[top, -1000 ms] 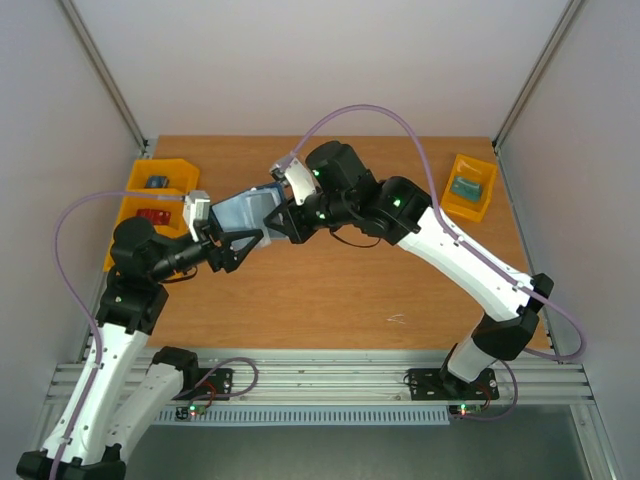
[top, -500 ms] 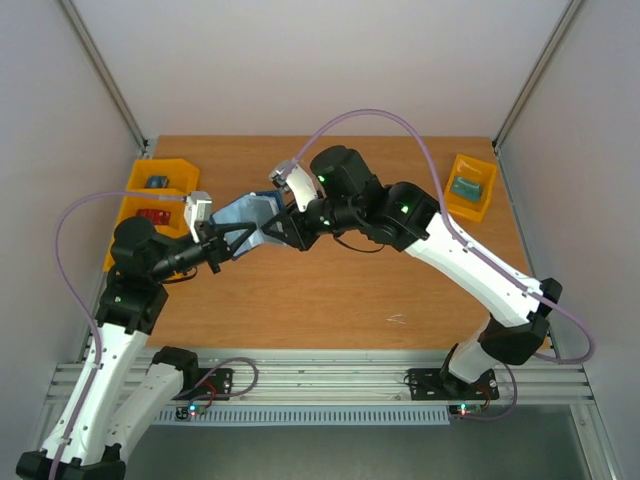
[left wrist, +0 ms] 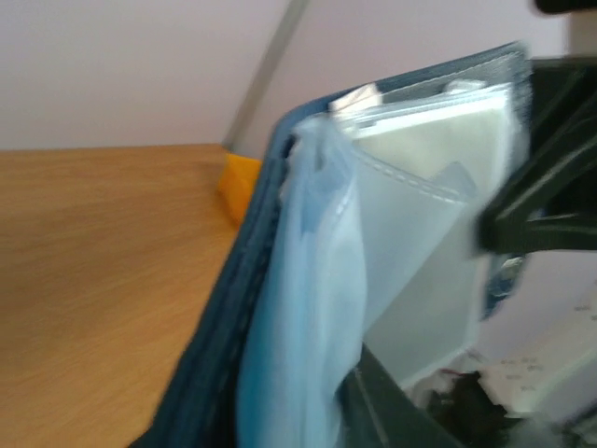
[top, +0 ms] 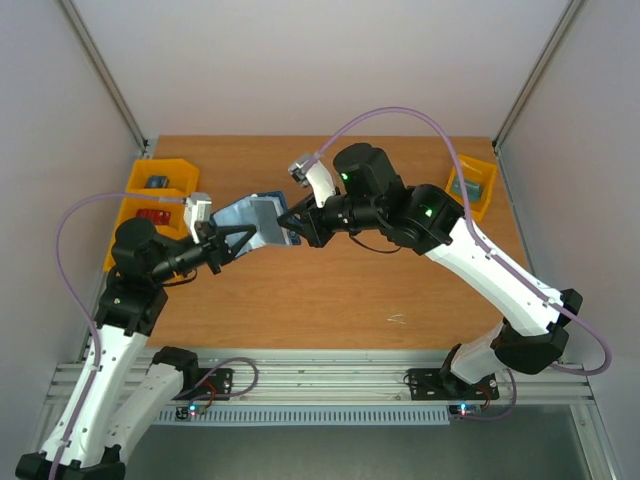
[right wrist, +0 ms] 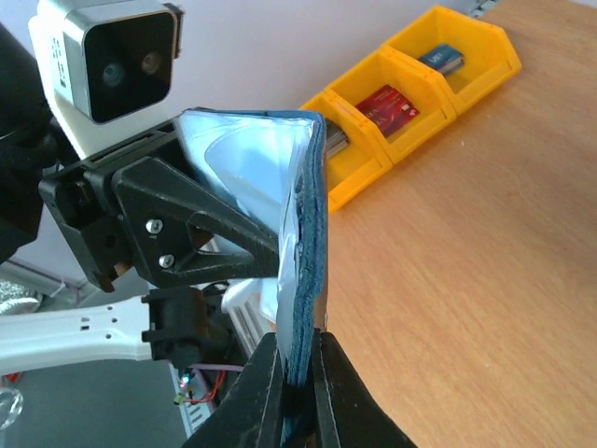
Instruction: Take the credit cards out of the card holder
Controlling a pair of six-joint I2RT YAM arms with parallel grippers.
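The dark navy card holder hangs in the air above the left half of the table, between both arms. My right gripper is shut on its near edge, fingers pinching the blue cover. My left gripper reaches onto its other end. In the left wrist view the holder's pale blue lining fills the space at the jaws, and only one dark finger shows, so the grip cannot be judged. A pale card sits in the clear inner pocket.
Three yellow bins stand at the table's left edge, one with a blue card, one with a red card. A fourth yellow bin at the far right holds a teal item. Grey walls close in both sides.
The right arm has moved slightly to the right, still holding the card holder. The left gripper, wide open a second ago, has closed in around the holder's left end.
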